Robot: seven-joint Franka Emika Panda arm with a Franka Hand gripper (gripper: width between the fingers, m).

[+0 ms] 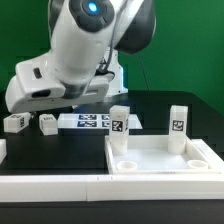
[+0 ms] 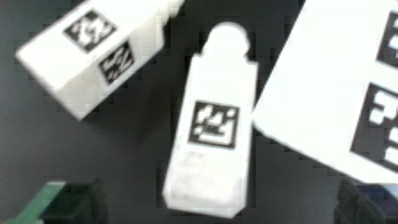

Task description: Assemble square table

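Gripper (image 2: pixel 214 203) hung spread wide, holding nothing, over a leg (image 2: pixel 214 125) lying flat on the bench (image 1: pixel 150 108); second leg (image 2: pixel 98 50) lay just beside it; panel (image 1: pixel 165 165) sat at the exterior view's right, two upright legs (image 1: pixel 119 122) at its far edge.

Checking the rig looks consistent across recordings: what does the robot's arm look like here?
The arm is glossy white with rounded shells, black sections at the joints and a blue light near its top. In the wrist view, the fingers look dark green.
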